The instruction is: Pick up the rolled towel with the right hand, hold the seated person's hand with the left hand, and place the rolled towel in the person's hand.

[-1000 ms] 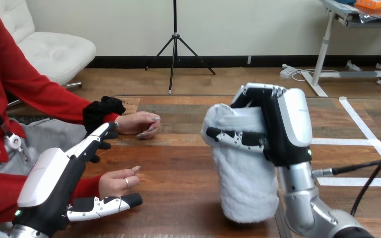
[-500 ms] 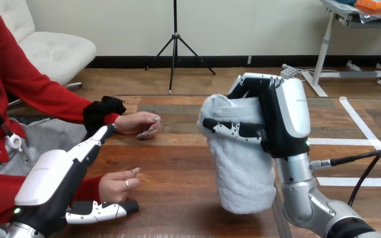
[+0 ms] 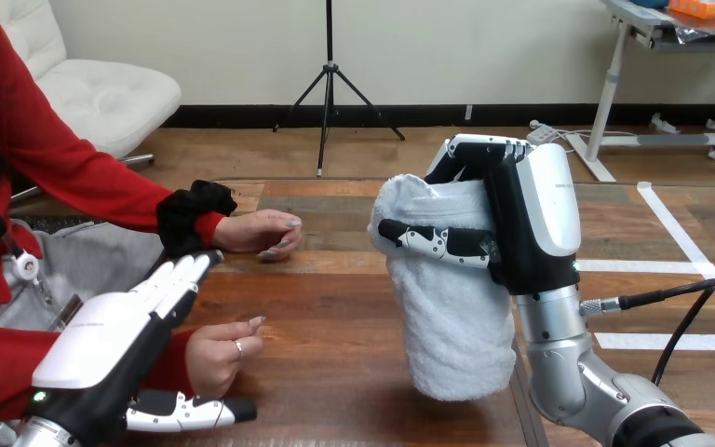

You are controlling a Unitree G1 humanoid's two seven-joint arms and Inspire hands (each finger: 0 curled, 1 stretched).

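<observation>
Head view, right hand: You are watching the robot's right hand (image 3: 532,212) at centre right, its fingers and thumb curling firmly round the upper part of the rolled towel (image 3: 454,321).

Head view, rolled towel: The white roll is standing upright in that grasp, with its lower end hanging below the hand over the wooden table (image 3: 335,307). You cannot tell whether it is touching the wood.

Head view, left hand: At lower left, the robot's left hand (image 3: 102,340) is lying flat-fingered and holding nothing. Its fingers are stretching straight toward the table's far side, and its thumb is pointing to the right along the view's bottom edge.

Head view, person's lower hand: The person's lower hand (image 3: 219,352) is resting loosely curled between those straight fingers and the thumb, just beside both. You cannot tell whether they are touching.

Head view, person's upper hand: The person's upper hand (image 3: 259,233) is lying palm down on the table farther back, apart from both robot hands.

Head view, gap: Bare wood is separating the rolled towel from the person's lower hand, and the two are sitting well apart.
</observation>
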